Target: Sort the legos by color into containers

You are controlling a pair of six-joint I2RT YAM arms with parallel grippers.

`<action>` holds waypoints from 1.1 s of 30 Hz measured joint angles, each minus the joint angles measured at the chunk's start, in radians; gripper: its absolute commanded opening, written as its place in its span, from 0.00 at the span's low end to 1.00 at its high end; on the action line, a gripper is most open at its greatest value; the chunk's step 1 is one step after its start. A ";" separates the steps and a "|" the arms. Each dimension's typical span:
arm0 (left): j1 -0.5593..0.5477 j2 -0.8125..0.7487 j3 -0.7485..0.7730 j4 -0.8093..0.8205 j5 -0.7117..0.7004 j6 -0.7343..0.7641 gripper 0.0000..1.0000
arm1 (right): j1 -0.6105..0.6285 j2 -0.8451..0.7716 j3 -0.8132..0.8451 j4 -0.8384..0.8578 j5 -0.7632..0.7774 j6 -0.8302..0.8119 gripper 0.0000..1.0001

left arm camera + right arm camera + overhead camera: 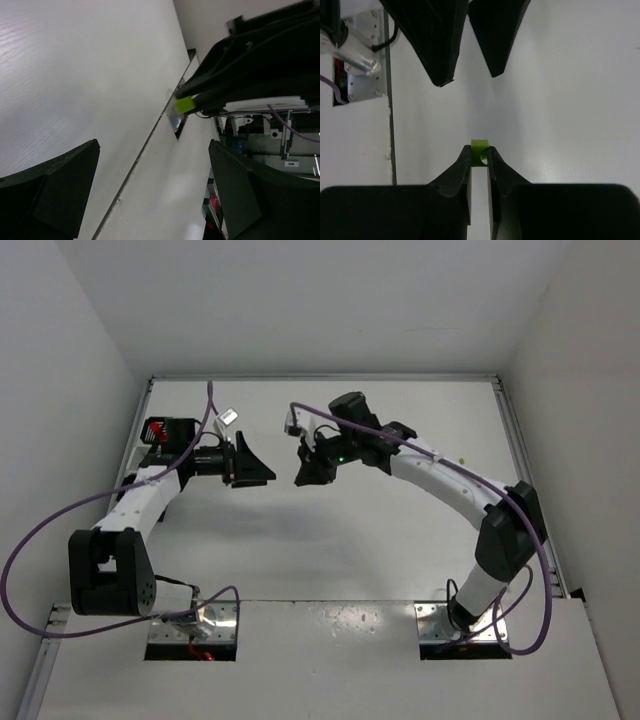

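Observation:
My right gripper [480, 151] is shut on a small yellow-green lego [480, 148], pinched at the very fingertips above the white table. In the top view it [303, 472] points left, tip to tip with my left gripper [262, 465] over the middle of the table. My left gripper [154, 145] stands wide open with nothing between its fingers. From the left wrist, the same lego [184, 104] shows at the tip of the right gripper's black fingers. A black container [165, 430] with red legos inside sits at the far left behind the left arm. The other containers are hidden.
The left gripper's two black fingers [440, 40] hang just ahead of the held lego in the right wrist view. A tiny yellow-green speck [462, 459] lies on the table at the far right. White walls enclose the table on three sides.

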 measured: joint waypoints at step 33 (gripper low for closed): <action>-0.028 0.042 -0.098 0.230 0.132 -0.272 0.44 | 0.203 0.111 0.147 -0.102 0.301 -0.124 0.04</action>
